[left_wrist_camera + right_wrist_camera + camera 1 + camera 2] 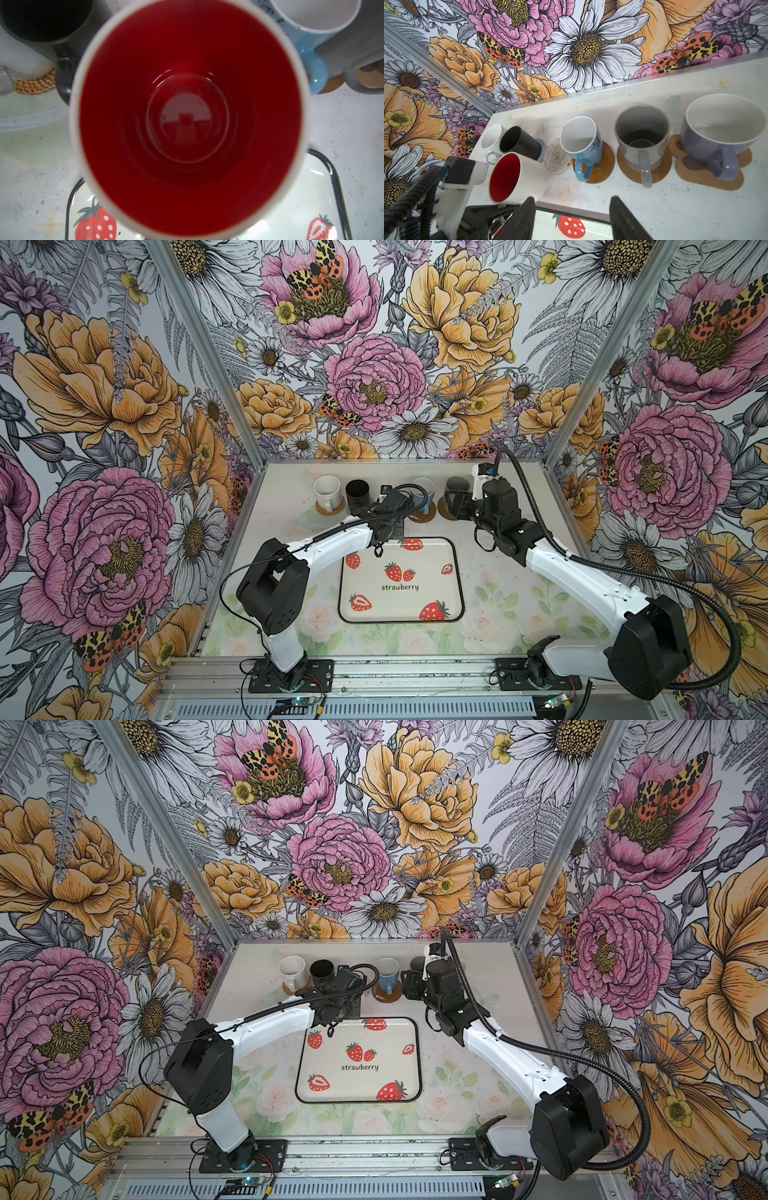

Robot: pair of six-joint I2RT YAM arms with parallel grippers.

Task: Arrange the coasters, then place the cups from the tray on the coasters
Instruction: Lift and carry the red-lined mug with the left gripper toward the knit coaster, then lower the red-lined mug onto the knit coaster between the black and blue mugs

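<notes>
Gripping, left fingers (494,211): narrowly closed on the red-lined white mug (506,178).
Right fingers (527,220): spread apart, holding nothing.

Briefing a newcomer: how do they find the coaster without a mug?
Past the strawberry tray, mugs form a row near the back wall. Between the black mug and the light blue mug lies the beaded coaster, the only bare one.

White mug (519,178) red inside; black mug (519,143); grey mug (641,137); lavender mug (720,135); tray (399,608) white, red strawberries, black rim
</notes>
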